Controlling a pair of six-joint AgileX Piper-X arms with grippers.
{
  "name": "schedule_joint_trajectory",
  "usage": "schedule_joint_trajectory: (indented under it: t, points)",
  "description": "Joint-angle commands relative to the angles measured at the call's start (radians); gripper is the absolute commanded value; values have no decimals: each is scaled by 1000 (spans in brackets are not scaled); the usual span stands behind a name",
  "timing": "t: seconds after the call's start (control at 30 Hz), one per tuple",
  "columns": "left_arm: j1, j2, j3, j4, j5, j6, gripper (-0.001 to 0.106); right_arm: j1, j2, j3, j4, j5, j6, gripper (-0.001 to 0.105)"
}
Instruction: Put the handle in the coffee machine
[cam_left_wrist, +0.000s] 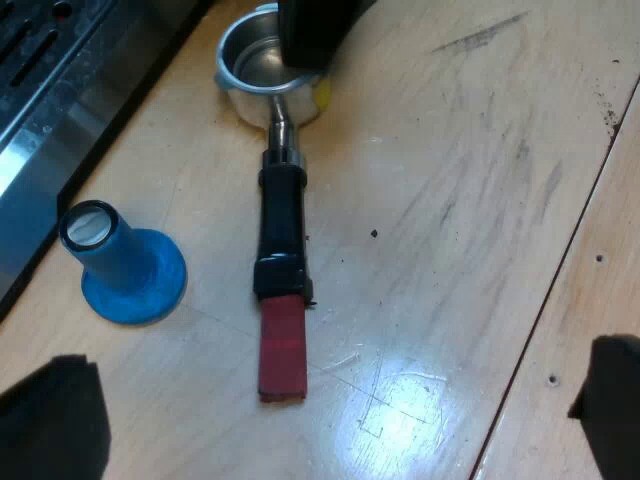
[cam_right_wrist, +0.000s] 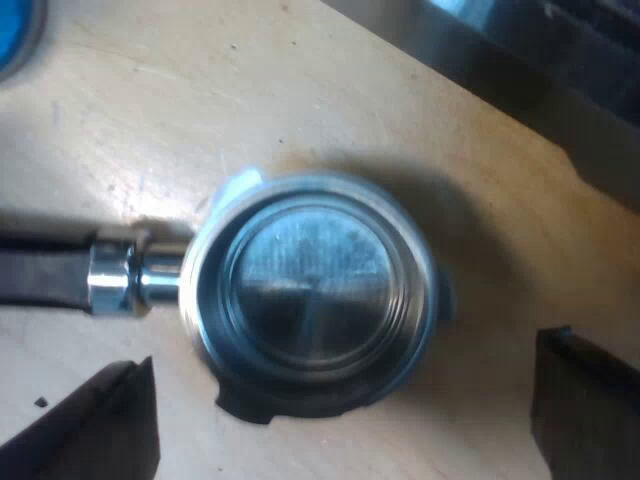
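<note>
The metal holder lies flat on the wooden table, its empty round basket (cam_left_wrist: 250, 60) toward the espresso machine (cam_left_wrist: 50, 90). Its dark handle (cam_left_wrist: 281, 220) ends in a red tip (cam_left_wrist: 283, 345) that points at my left gripper (cam_left_wrist: 330, 425). That gripper is open, hovering above the table just past the red end, with nothing between its fingers. My right gripper (cam_right_wrist: 345, 420) is open directly over the basket (cam_right_wrist: 310, 290), one finger (cam_right_wrist: 100, 425) by the handle's metal neck (cam_right_wrist: 125, 275) and the other beyond the rim. The right arm's dark body (cam_left_wrist: 312, 30) covers part of the basket.
A blue tamper (cam_left_wrist: 125, 265) stands on its base between the holder's handle and the machine's dark front edge; its blue rim (cam_right_wrist: 12, 30) shows again near the right arm. The machine's steel front (cam_right_wrist: 520, 70) runs close to the basket. A seam (cam_left_wrist: 560, 290) crosses the wooden table.
</note>
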Motion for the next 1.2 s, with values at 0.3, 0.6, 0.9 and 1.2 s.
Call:
schedule_joint_trajectory:
  t: [0.3, 0.6, 0.9, 1.2]
  points:
    - [0, 1, -3, -5, 1, 0, 98, -4, 61, -11, -43, -29, -1, 77]
    - [0, 1, -3, -5, 1, 0, 98, -4, 108, -11, -79, -30, 1, 77]
    - [0, 1, -3, -5, 1, 0, 98, -4, 108, -11, -106, -15, 1, 77]
    - [0, 1, -3, -5, 1, 0, 98, -4, 108, -11, -120, -15, 1, 60]
